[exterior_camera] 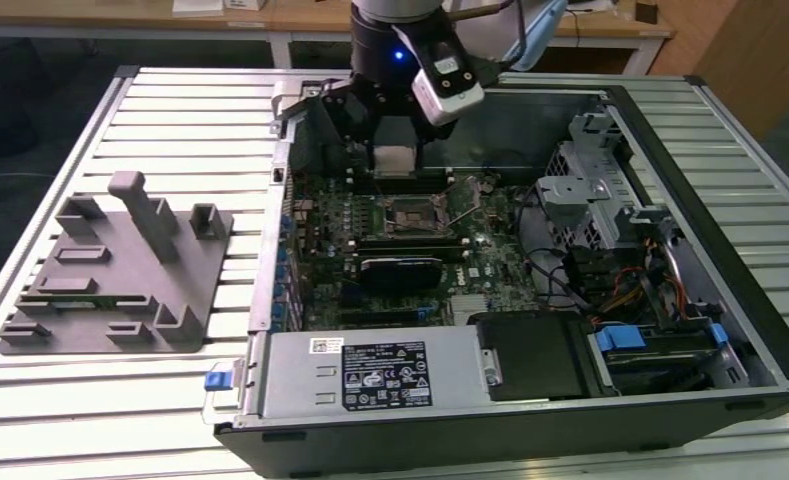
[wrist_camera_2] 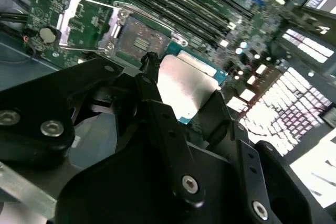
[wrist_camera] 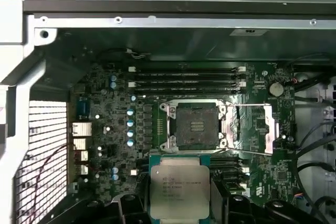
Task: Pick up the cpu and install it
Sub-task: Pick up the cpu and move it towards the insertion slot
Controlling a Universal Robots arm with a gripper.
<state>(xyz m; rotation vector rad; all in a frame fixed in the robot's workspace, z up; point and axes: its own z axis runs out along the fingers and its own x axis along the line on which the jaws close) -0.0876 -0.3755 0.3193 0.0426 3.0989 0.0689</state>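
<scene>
Jaws gripping cpu (exterior_camera: 394,160) over mobo (exterior_camera: 494,265), open PC case (exterior_camera: 501,428) on slatted metal table (exterior_camera: 181,110), wood desk (exterior_camera: 301,15) behind

Arm (exterior_camera: 383,35) pointing down, jaws gripping cpu (wrist_camera: 179,190)

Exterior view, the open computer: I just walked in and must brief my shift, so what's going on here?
The arm's gripper is shut on the cpu, holding it above the motherboard inside the open case. The socket sits open and empty; the cpu hangs short of it, not yet seated.
</scene>
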